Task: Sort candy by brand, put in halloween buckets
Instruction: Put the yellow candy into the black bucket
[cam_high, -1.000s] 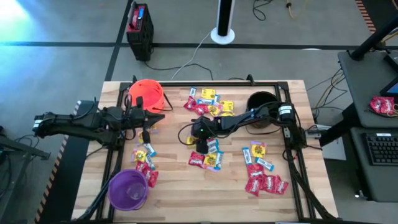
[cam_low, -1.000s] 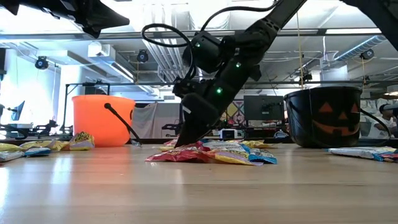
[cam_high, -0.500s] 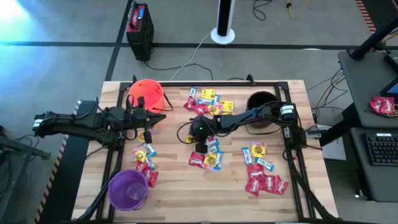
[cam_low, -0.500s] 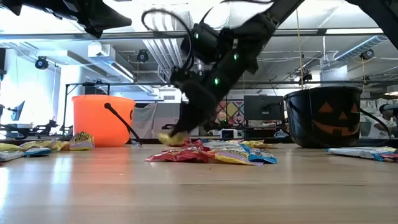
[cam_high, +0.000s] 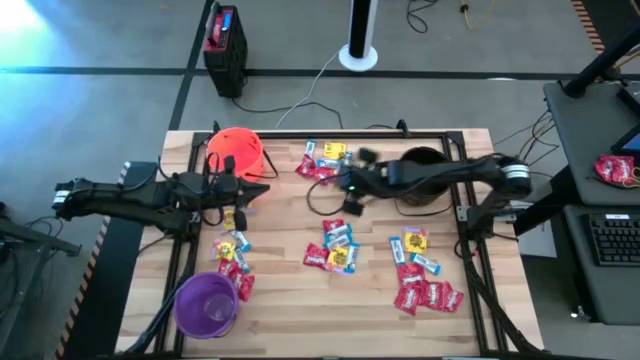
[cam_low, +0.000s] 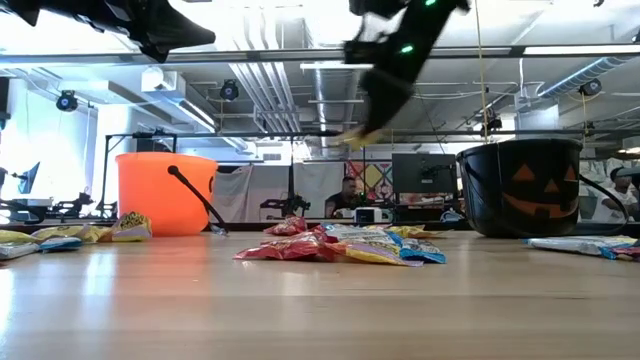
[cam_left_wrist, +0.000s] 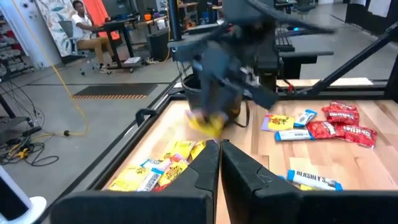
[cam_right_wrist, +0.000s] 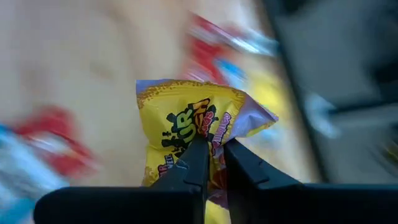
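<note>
Lifting one yellow packet clear of the middle pile

Item 1, near edge: purple bucket (cam_high: 207, 304) at the near left of the table (cam_high: 290, 320), upright; no candy can be made out inside it. Unchanged over the last second.

Item 2, near right: cluster of red packets (cam_high: 425, 296) with a few blue-and-white and yellow ones just beyond. Undisturbed.

Item 3, centre: middle pile (cam_high: 335, 248) of mixed packets. A second ago the right gripper was pressed down into this pile with its jaws apart; it has since gone, and the pile is one yellow packet lighter.

Item 4, left side: left gripper (cam_high: 237, 192), raised beside the orange bucket (cam_high: 236, 150), jaws closed together on nothing, as its wrist view shows. It has not moved.

Item 5, in the air right of centre: right gripper (cam_high: 352, 198), risen and swung toward the far right. Jaws pinched nearly together on the yellow packet (cam_right_wrist: 186, 127), held by its lower edge; the low view shows it hanging high above the table.

Item 6, far row: orange bucket at far left, loose candy (cam_high: 328, 160) at far centre, black bucket (cam_high: 421, 172) at far right.

Assessment: the pick has succeeded and the carry has begun. Judged by heading, the black bucket is the likely destination; most candy remains unsorted on the table.
</note>
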